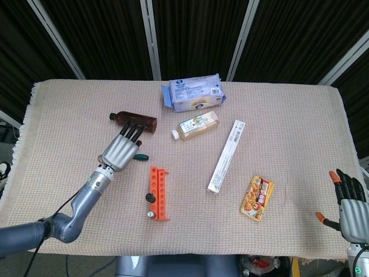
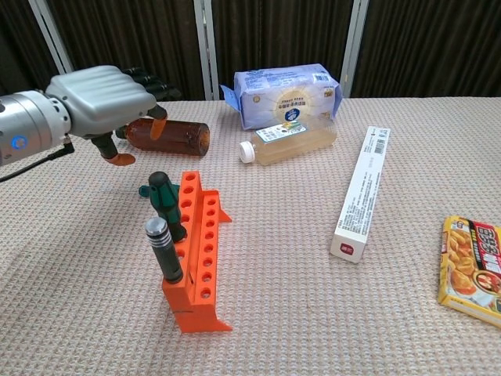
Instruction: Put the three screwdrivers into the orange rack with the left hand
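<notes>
Bright, even overhead light; both views sharp.
Shadows under the orange rack [image 2: 196, 258] and white box [image 2: 358, 196] were short and soft, the black curtains behind stayed dark, and the left hand [image 2: 102, 98] showed mild sheen without blur.

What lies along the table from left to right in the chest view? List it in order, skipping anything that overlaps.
Left hand → orange plastic rack → clear bottle of pale liquid with white cap → long white cardboard box → yellow snack packet.
</notes>
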Controlling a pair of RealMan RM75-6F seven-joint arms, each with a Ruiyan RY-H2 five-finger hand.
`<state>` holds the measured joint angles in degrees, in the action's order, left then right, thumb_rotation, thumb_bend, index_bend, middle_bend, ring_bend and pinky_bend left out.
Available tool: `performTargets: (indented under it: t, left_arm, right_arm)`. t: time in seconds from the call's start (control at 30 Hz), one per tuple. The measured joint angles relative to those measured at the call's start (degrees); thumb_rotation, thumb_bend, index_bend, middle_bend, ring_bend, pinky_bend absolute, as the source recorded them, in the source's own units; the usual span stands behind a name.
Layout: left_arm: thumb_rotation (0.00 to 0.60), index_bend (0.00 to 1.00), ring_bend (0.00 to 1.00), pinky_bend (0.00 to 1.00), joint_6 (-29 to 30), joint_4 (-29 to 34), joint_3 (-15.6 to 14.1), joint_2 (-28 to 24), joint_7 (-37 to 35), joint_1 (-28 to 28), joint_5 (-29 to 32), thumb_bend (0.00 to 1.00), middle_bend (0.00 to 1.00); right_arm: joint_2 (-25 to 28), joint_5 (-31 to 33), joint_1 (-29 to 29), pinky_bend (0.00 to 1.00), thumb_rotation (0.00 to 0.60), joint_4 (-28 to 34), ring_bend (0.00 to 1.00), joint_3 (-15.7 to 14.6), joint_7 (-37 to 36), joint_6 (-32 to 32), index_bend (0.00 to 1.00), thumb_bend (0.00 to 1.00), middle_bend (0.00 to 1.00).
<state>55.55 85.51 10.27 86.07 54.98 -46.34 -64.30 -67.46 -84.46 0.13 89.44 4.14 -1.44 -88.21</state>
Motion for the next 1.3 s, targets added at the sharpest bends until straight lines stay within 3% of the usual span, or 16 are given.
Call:
performTargets:
  t: [0.27,0.6,1.3]
  left_arm:
    - [0.600,0.38,0.00,0.00,-2.0,-9.6,-1.5,7.7,4.9,-4.5,2.0,0.25,0.00]
    - [0.600,0.37,0.00,0.00,-2.8,-17.9,-2.2,14.4,1.8,-5.8,3.4,0.25,0.00]
    - [0.600,0.43,0.00,0.00,-2.9,-23.0,-3.1,18.6,-4.4,-4.9,4.2,0.26,0.00]
  right_arm:
    - [0.1,0.4,-0.4,0.00,0.600,-0.3,0.00,0.1,-0.5,-0.4,0.00,0.00,0.00]
    - [0.3,0.6,-0.8,0.00,0.600,-0.6,0.00,0.2,-0.9,-0.7,0.00,0.00,0.00]
    - [0.2,0.8,-1.2,0.00,0.600,-0.9,0.00,0.2,-1.5,-0.7,0.00,0.00,0.00]
